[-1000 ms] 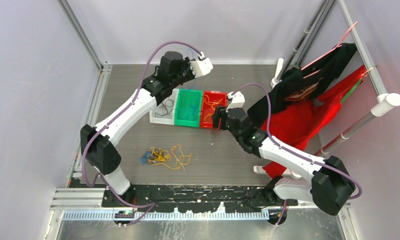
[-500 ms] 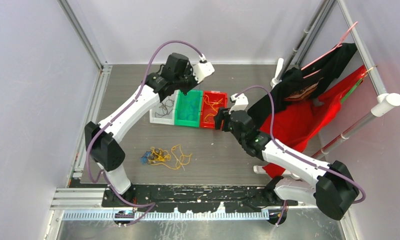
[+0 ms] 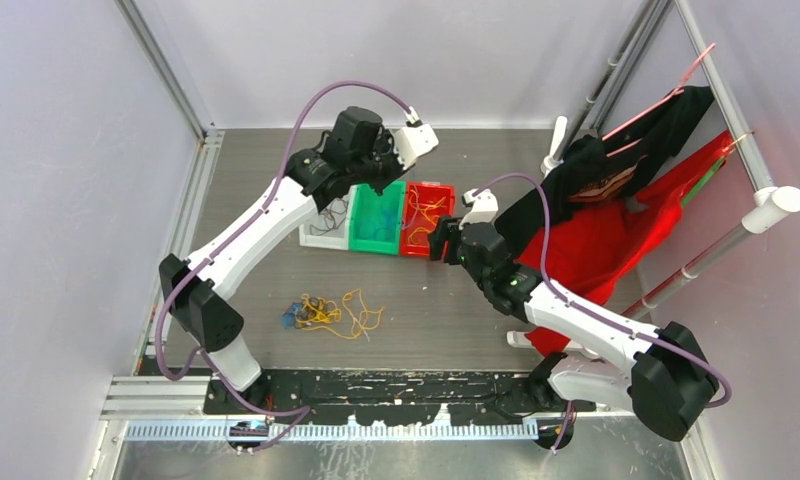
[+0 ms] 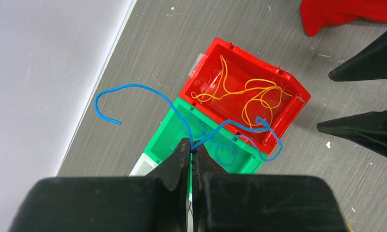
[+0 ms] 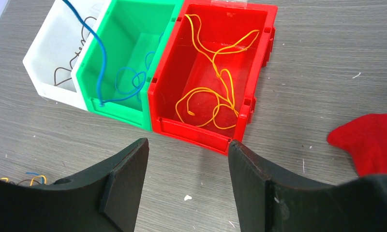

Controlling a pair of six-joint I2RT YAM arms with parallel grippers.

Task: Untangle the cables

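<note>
No legible text, number or brand in any view. Black garment (image 3: 616, 150) on the rack carries a printed patch (image 3: 602, 188); from the top camera I cannot read it. Red bin (image 4: 283, 126) has a clear tab (image 4: 197, 65) on its outer wall, and I make out no writing on it. Green bin (image 5: 115, 109) and white bin (image 5: 42, 83) have plain walls.

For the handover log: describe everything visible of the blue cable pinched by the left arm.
The blue cable is one thin, flexible, plastic-looking wire, curly rather than straight. The left end effector is shut on it partway along. One free end arcs outward, hooked, in the air. The rest loops down into the green bin, beside the red bin. Nothing else grips it.
</note>
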